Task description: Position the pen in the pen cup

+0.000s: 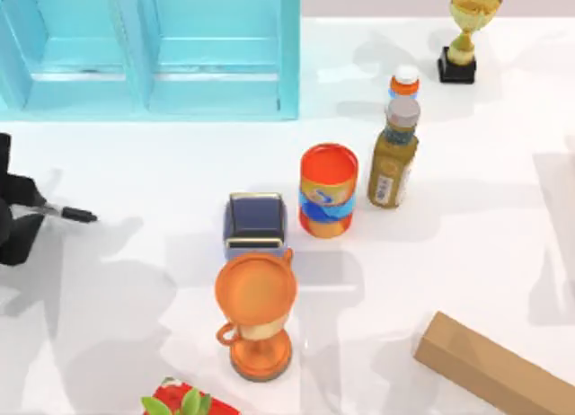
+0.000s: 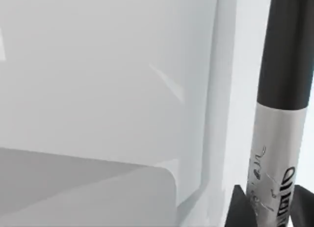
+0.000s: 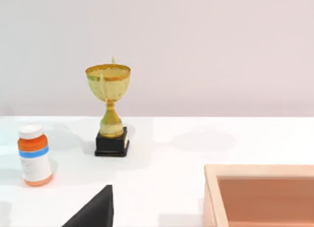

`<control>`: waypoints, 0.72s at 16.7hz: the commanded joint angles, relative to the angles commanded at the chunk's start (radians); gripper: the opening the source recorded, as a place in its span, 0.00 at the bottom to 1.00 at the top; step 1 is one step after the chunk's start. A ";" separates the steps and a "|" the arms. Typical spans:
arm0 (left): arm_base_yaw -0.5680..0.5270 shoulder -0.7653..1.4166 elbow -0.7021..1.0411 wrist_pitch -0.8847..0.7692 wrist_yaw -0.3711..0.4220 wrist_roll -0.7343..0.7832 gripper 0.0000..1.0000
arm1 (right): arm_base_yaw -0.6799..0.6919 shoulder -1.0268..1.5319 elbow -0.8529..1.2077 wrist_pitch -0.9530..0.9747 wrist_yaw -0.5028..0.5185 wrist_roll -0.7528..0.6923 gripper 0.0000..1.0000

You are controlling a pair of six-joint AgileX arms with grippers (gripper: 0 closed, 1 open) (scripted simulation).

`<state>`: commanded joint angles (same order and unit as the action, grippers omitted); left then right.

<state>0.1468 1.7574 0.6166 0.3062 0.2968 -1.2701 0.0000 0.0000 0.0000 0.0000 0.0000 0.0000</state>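
Item, pen (image 1: 63, 210): clamped in my left gripper (image 1: 31, 202) at the table's far left edge, long axis near level, black end toward 3 o'clock. Item, cup (image 1: 255, 224): well apart at 3 o'clock, just beside the can (image 1: 328, 190), nearer my left arm; right gripper's fingers, cannot tell.

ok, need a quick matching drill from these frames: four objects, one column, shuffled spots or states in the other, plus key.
Objects:
1. pen
2. pen cup
3. gold trophy
4. cardboard box

Places:
A. table's far right corner, by the wall
B. table's near right corner
C. held in the left gripper at the table's left edge
D. mid-table, between the orange trophy and the can

Pairs: 1-C, 2-D, 3-A, 4-B
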 joint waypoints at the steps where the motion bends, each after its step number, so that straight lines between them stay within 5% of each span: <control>1: 0.005 -0.042 -0.003 -0.044 0.007 0.004 0.00 | 0.000 0.000 0.000 0.000 0.000 0.000 1.00; 12: 0.124 -0.728 -0.018 -0.724 0.062 0.074 0.00 | 0.000 0.000 0.000 0.000 0.000 0.000 1.00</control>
<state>0.2705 1.0296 0.5981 -0.4173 0.3593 -1.1962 0.0000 0.0000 0.0000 0.0000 0.0000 0.0000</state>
